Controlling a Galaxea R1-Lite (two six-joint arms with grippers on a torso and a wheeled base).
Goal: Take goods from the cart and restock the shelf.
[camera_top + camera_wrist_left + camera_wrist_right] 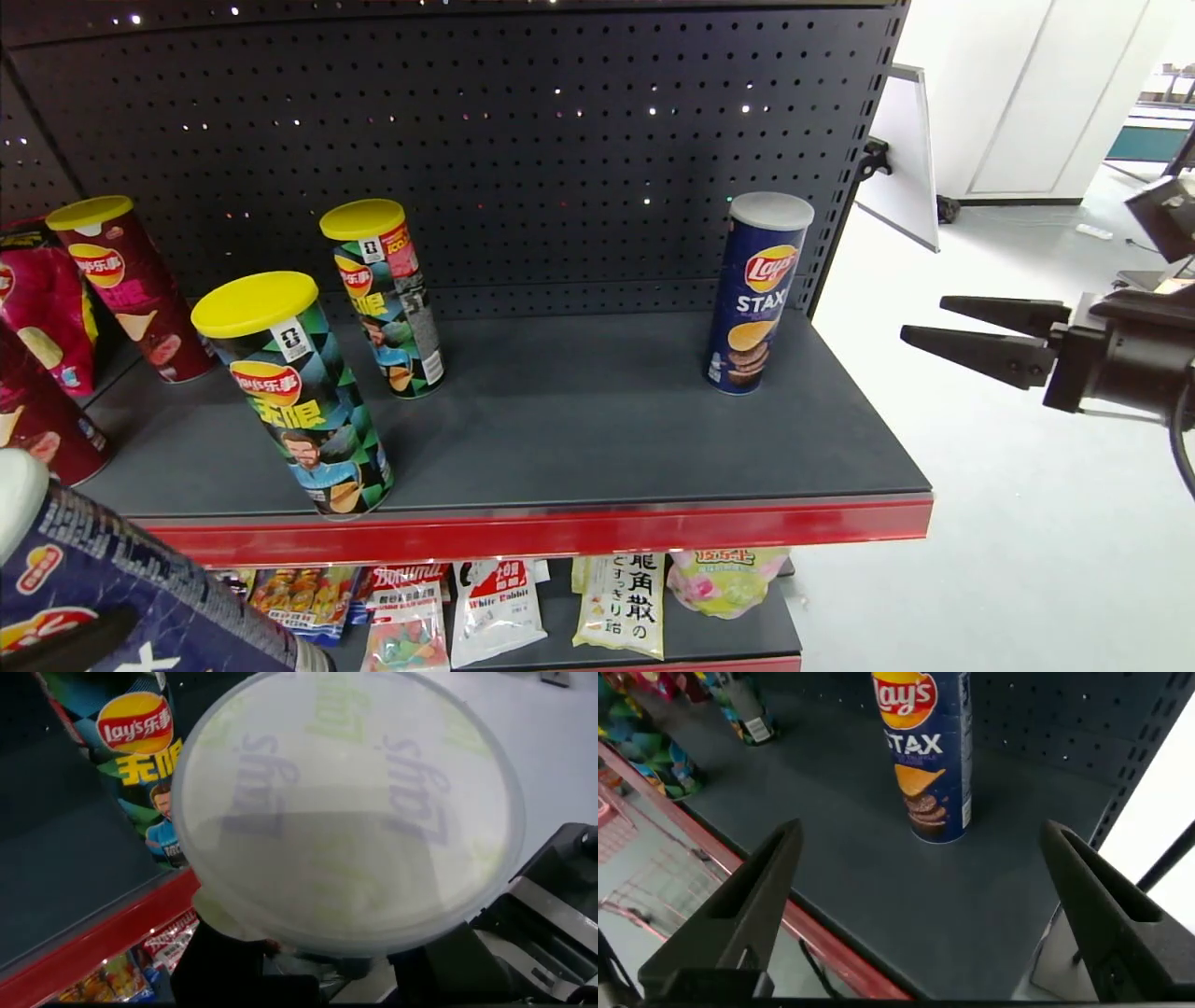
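Right hand [923,316] is hovering off the right end of the shelf [579,429]. Its two dark fingers are spreading wide, holding nothing and pointing toward the shelf. Left hand [65,644] is sitting low at the near left corner and appears to be clamping the held navy can [112,579], though the can is hiding most of its fingers. That can's pale lid [346,812] is facing the left wrist camera, and the can is hanging in front of the shelf's red front edge [560,532].

The shelf's dark deck is backing onto a perforated black panel [560,140]. A front green can [294,397] with a yellow lid is standing upright near the front edge on the left. A rear green can [387,299], also yellow-lidded, is standing behind it, nearer the panel. A standing navy can [758,294] with a grey-white lid is sitting upright toward the right rear, well apart from the green ones and nearest the right hand. A maroon can [131,285] is standing at the far left, beside red snack bags [37,308]. Small packets [495,607] are lying on the lower shelf.
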